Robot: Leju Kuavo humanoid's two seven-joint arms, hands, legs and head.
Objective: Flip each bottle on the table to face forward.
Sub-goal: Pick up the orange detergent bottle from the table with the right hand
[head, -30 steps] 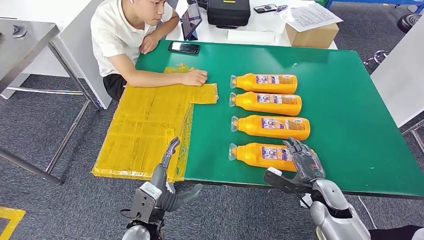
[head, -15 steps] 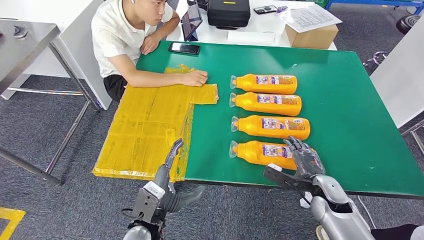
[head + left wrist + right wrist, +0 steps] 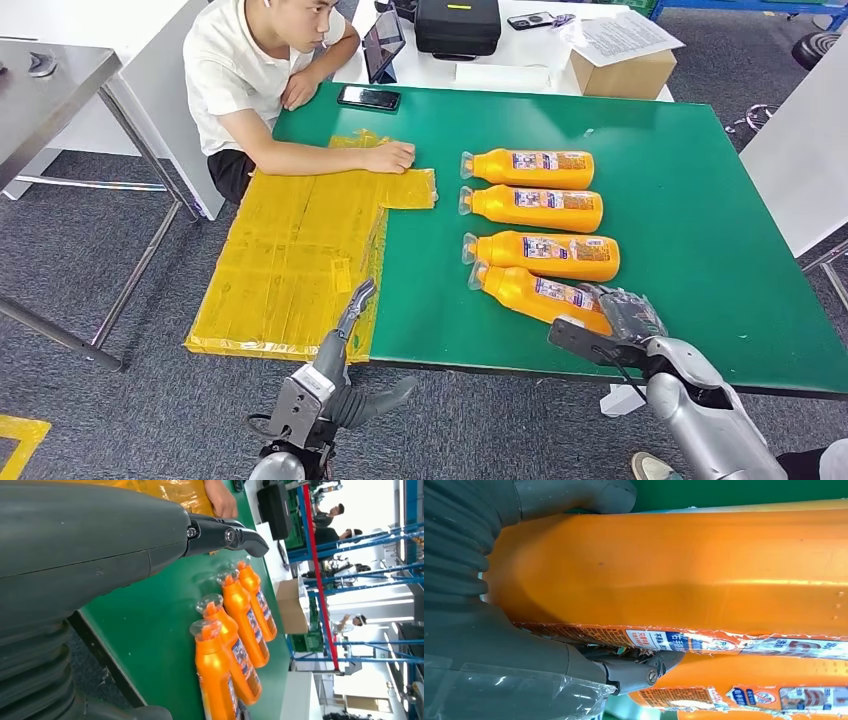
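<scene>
Four orange plastic bottles with clear caps lie on their sides in a column on the green worktop [image 3: 700,200], caps pointing toward the robot's left. The nearest orange bottle [image 3: 540,295] sits askew, its cap end swung up until it is just beside the third orange bottle [image 3: 545,253], and its base end is gripped by the right hand [image 3: 622,318], whose dark fingers [image 3: 639,672] wrap over the labelled side while the thick grey thumb [image 3: 574,495] presses the opposite side. The second orange bottle [image 3: 535,206] and the farthest orange bottle [image 3: 530,166] lie straight and parallel, labels up. The left hand [image 3: 345,345] hovers off the near edge of the worktop beside a yellow taped cardboard sheet [image 3: 290,250], holding nothing, its fingers [image 3: 225,532] extended and apart. A person in a white shirt [image 3: 235,70] sits at the far left corner with one hand [image 3: 392,155] resting on the yellow sheet, near a black phone [image 3: 367,96].
</scene>
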